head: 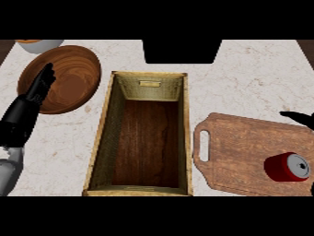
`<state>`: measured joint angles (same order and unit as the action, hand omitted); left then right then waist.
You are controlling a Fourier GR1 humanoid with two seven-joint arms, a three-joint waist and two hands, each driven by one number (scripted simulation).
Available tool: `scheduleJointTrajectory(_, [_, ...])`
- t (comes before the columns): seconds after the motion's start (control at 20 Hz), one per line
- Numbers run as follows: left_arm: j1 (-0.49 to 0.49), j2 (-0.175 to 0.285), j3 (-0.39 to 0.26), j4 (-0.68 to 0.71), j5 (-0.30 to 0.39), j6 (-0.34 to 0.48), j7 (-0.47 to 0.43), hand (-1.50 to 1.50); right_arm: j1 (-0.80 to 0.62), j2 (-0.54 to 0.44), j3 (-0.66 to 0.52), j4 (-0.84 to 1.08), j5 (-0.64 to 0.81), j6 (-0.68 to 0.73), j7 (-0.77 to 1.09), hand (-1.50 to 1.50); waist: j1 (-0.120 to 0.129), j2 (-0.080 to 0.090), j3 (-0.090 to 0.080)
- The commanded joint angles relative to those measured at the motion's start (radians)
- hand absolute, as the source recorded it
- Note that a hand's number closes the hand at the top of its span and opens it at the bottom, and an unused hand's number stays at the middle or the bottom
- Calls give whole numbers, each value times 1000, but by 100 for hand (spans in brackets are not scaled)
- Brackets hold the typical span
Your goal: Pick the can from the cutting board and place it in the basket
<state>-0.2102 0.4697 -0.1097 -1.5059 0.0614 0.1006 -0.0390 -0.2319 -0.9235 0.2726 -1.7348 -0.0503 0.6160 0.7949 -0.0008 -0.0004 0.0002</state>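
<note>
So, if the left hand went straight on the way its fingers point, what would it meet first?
Likely the wooden plate; the left hand shows over its near edge, fingers straight, though height is unclear.

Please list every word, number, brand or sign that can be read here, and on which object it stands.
None: no text can be read anywhere.
The red can on the cutting board shows no legible label.
The small tab on the basket's far inner wall looks blank.
</note>
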Motion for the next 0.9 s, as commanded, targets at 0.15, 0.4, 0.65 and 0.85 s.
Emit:
scheduleJointTrajectory(0.15, [61,-13,49,-49,-32,-55,-12,0,93,61,-86,-3,141,39,-86,-150,0,-1,0])
scheduleJointTrajectory(0.4, [7,-52,79,-4,-62,-71,-3,0,84,161,-84,47,292,17,-166,-150,1,0,0])
scheduleJointTrajectory(0.65, [13,-89,81,-71,-99,-69,69,0,115,263,-92,21,343,16,-122,-150,1,0,0])
scheduleJointTrajectory(0.85, [29,-112,108,5,-111,-82,-31,0,220,258,-115,9,403,-8,-239,-150,-5,0,0])
